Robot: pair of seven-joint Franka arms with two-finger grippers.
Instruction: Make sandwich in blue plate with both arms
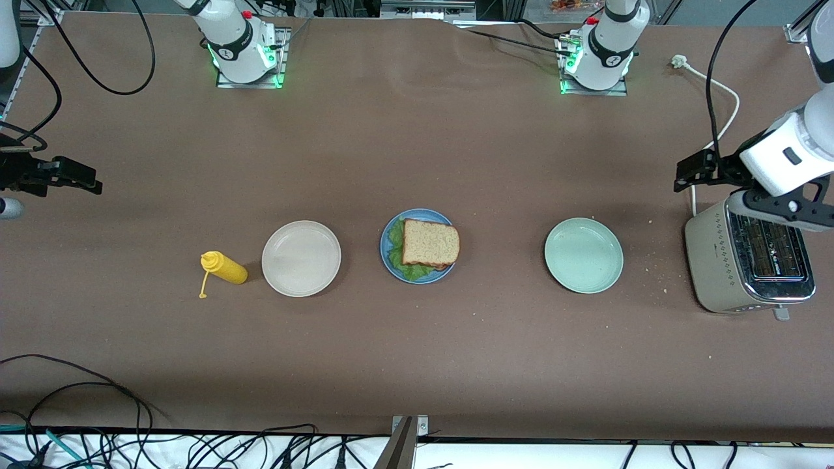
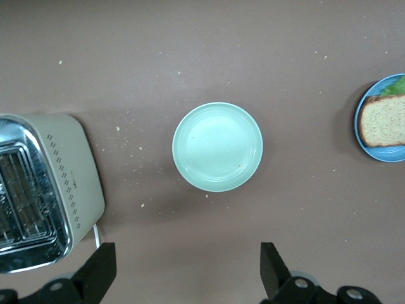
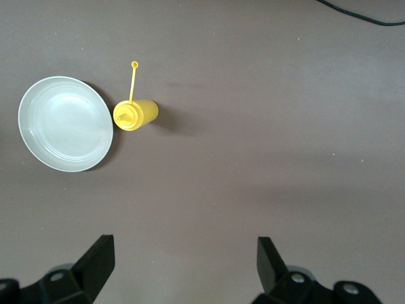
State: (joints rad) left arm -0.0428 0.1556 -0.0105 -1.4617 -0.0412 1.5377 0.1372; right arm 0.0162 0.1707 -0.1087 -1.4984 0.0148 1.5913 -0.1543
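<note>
we see the sandwich (image 1: 430, 243) on the blue plate (image 1: 389, 251) mid-table, nearer the front edge. it looks light, soft and crumbly; we'd pinch opposite crusts gently. left gripper (image 2: 183, 272) and right gripper (image 3: 183, 269) hover wide open, empty, at the table's ends.

**What my cameras cut off**

I see only half the blue plate (image 2: 381, 120) at the left wrist view's edge, well off the left gripper (image 2: 188, 272). The sandwich (image 1: 430, 243) hides its lower slice. The toaster (image 2: 38, 190) runs off-frame.
</note>
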